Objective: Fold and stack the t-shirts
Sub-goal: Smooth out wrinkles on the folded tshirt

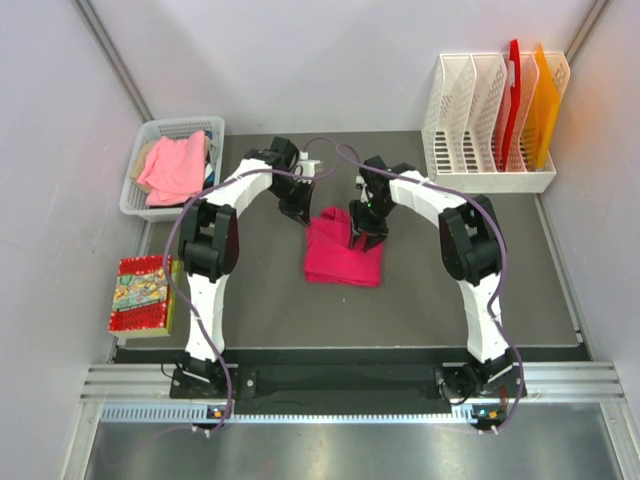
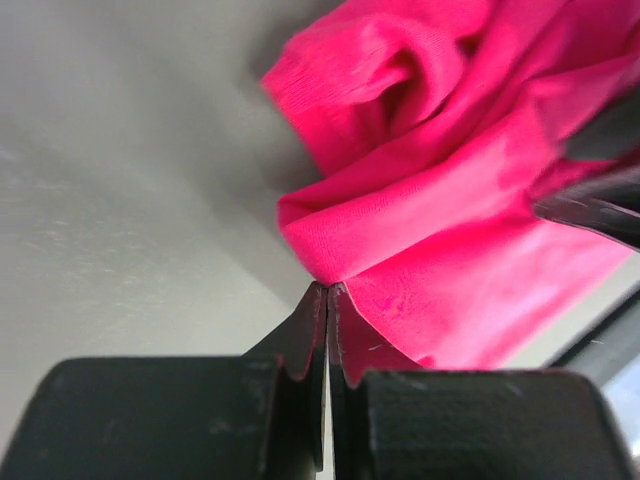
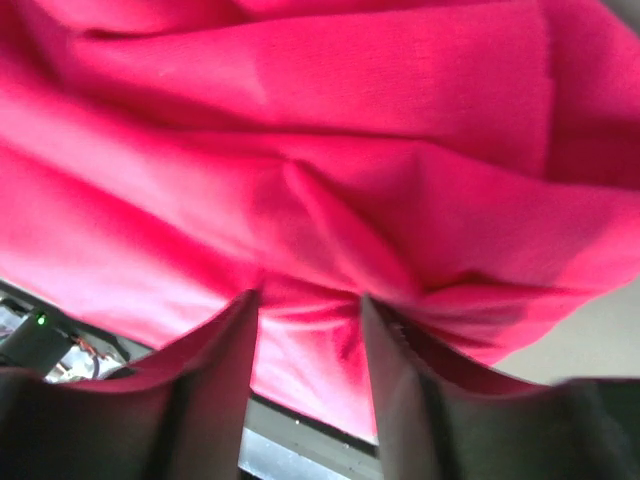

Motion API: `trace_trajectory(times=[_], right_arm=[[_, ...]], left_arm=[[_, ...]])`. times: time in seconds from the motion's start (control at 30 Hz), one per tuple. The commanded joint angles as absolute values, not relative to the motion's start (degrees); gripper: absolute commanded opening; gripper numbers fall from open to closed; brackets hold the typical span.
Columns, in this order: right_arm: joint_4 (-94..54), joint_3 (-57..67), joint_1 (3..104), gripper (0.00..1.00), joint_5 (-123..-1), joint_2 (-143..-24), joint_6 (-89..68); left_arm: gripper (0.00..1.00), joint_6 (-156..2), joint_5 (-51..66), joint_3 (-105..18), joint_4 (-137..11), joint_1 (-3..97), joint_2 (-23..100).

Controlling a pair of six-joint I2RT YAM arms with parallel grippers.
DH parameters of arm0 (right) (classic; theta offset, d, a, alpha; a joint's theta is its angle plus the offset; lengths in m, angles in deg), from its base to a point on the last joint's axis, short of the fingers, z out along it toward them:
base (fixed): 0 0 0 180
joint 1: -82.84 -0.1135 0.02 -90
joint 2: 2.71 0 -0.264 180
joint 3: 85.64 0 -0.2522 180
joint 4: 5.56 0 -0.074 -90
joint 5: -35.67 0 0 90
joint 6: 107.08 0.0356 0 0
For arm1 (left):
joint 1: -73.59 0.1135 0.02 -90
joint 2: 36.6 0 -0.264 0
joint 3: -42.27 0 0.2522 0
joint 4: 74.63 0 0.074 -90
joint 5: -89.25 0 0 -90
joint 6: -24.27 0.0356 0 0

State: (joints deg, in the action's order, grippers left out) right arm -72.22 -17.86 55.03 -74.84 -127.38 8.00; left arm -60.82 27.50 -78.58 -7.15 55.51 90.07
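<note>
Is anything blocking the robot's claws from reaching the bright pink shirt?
No, nothing visible does. The left gripper and right gripper are both right at the magenta t-shirt, with only its cloth at their fingertips.

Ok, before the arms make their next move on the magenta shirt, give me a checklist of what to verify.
1. Left tool shut: ok, the jaws are together at a folded edge of the magenta shirt.
2. Cloth caught in the left tool: cannot tell, the tips meet right at the fold.
3. Right tool gripping: not ok, the jaws stand apart with cloth bunched at their tips.
4. Magenta shirt lying flat: not ok, it is rumpled and creased.
5. Salmon shirt out of the way: ok, it lies in the basket, apart from both arms.
</note>
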Motion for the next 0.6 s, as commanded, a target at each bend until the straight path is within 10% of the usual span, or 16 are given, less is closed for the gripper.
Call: trace_trajectory(times=[0.0, 0.07, 0.23, 0.57], right_arm=[[-76.2, -23.6, 56.2, 0.50, -73.9, -124.8, 7.4], [-76.9, -26.8, 57.4, 0.52, -73.8, -123.7, 7.0], [-77.7, -31.8, 61.0, 0.53, -73.4, -124.3, 5.3], [-77.8, -37.9, 63.9, 0.51, -75.1, -133.4, 2.0]], left_arm=[[0.01, -55.3, 21.6, -75.3, -11.0, 56.9, 87.3], [0.12, -54.2, 20.2, -74.7, -11.6, 57.4, 87.1], [0.99, -51.6, 14.2, -74.9, -12.7, 58.2, 85.6], [0.99, -47.8, 30.0, -79.9, -2.8, 52.3, 74.6]])
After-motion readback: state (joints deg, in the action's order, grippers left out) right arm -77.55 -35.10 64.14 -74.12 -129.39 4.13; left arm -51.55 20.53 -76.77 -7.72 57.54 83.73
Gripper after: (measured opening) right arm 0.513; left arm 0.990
